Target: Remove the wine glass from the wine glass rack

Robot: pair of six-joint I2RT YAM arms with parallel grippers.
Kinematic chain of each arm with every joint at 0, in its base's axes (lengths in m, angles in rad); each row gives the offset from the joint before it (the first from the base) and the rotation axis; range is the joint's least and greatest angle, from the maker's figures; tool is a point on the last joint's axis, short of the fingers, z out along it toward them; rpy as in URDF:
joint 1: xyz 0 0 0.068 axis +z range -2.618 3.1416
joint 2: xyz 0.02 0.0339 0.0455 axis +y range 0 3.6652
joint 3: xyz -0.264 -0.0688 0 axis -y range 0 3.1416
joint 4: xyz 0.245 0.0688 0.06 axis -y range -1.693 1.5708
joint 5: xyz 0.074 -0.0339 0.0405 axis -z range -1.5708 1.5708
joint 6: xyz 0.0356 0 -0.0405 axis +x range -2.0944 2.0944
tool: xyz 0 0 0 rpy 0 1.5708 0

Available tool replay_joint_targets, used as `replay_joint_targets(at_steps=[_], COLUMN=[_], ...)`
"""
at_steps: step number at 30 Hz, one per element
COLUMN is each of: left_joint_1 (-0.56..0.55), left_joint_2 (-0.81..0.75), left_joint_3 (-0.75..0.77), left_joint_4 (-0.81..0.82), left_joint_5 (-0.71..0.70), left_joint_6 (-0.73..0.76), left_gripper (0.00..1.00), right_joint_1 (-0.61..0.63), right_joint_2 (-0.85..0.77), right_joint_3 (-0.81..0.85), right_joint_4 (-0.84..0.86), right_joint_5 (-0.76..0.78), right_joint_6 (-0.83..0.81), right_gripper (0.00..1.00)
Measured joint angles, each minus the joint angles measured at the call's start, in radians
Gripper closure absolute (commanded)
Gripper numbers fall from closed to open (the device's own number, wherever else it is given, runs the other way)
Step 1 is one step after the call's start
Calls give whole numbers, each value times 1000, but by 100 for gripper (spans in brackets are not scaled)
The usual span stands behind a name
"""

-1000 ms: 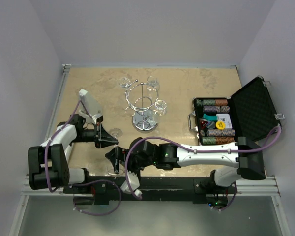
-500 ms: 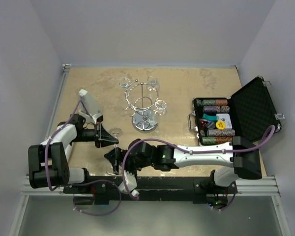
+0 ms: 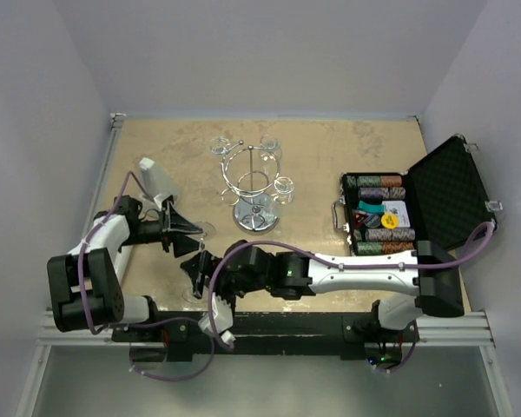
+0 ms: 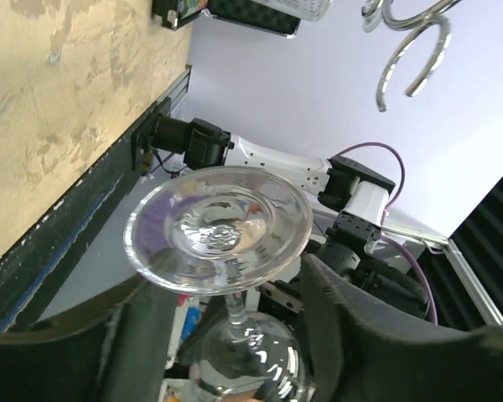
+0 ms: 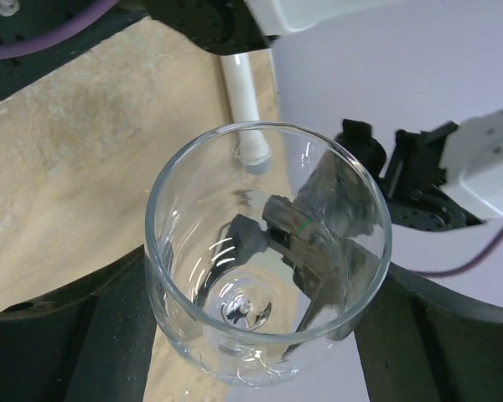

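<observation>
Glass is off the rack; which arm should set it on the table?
Probably right. The right gripper clamps the wine glass by its bowl, a finger on each side; the left gripper merely straddles the stem, fingers wide apart.

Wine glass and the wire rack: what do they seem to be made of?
The wine glass looks like clear, smooth glass: the table shows through its bowl, with bright glints. The wine glass rack looks like polished, chrome-finished metal wire: thin, silvery and mirror-bright; the metal beneath cannot be told.
</observation>
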Motion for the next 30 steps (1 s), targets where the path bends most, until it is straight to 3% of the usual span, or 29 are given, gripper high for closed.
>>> replay_joint_targets(at_steps=[2, 4, 7, 14, 18, 22, 30], left_joint_1=[26, 47, 81, 200, 304, 373, 381], left_joint_2=[0, 0, 0, 19, 55, 82, 87], left_joint_3=[10, 17, 31, 121, 211, 249, 314], left_joint_4=[-4, -6, -15, -72, -113, -154, -244], left_joint_5=[5, 8, 17, 21, 23, 23, 8], left_joint_6=[0, -2, 4, 45, 100, 152, 253], left_gripper=[25, 10, 3, 2, 2, 2, 2], right_joint_1=[0, 1, 0, -22, -75, -185, -470], right_joint_2=[-11, -23, -35, -36, 13, 153, 373], right_joint_3=[29, 63, 115, 175, 298, 590, 1078], right_joint_4=[-16, -25, -29, -28, -31, -35, -20], right_joint_5=[5, 16, 39, 87, 92, 74, 22], right_joint_6=[39, 94, 183, 311, 419, 601, 955], right_gripper=[42, 42, 43, 43, 45, 46, 49])
